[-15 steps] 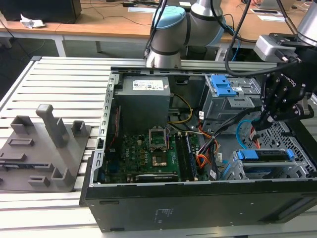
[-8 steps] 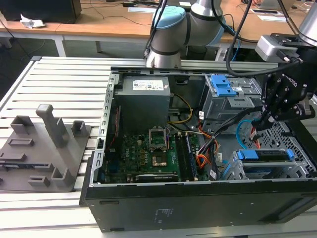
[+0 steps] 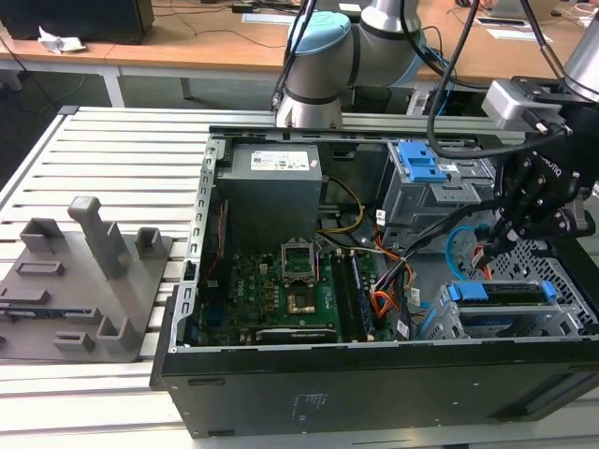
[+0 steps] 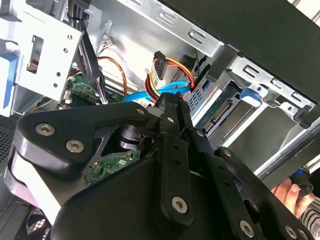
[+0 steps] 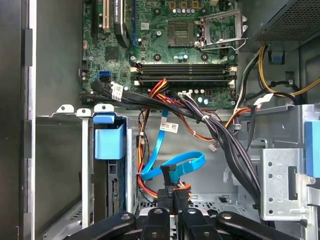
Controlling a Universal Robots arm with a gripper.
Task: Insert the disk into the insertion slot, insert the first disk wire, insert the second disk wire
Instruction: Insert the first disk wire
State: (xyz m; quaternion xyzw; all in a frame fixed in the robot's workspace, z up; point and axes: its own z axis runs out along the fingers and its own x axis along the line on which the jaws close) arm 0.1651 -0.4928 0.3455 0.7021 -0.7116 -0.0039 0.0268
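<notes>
The disk (image 3: 496, 292), in its bright blue frame, lies inside the insertion slot (image 3: 564, 281), the perforated silver cage at the exterior view's right. In the first wrist view the blue frame (image 5: 109, 142) stands in that cage. My gripper (image 3: 492, 245) hangs just above the cage. Its fingers (image 5: 164, 197) are shut around a small dark connector at the end of the first disk wire, the orange-red cable. The same cable (image 4: 175, 89) crosses my fingertips in the second wrist view. The second disk wire, light blue, runs close beside the fingertips.
A black sleeved cable bundle (image 5: 220, 135) crosses the case above the cage. A grey bay with a blue latch (image 3: 419, 161) stands behind, and the motherboard (image 3: 281, 281) lies to the exterior view's left. A person's hand (image 4: 292, 192) shows outside the case.
</notes>
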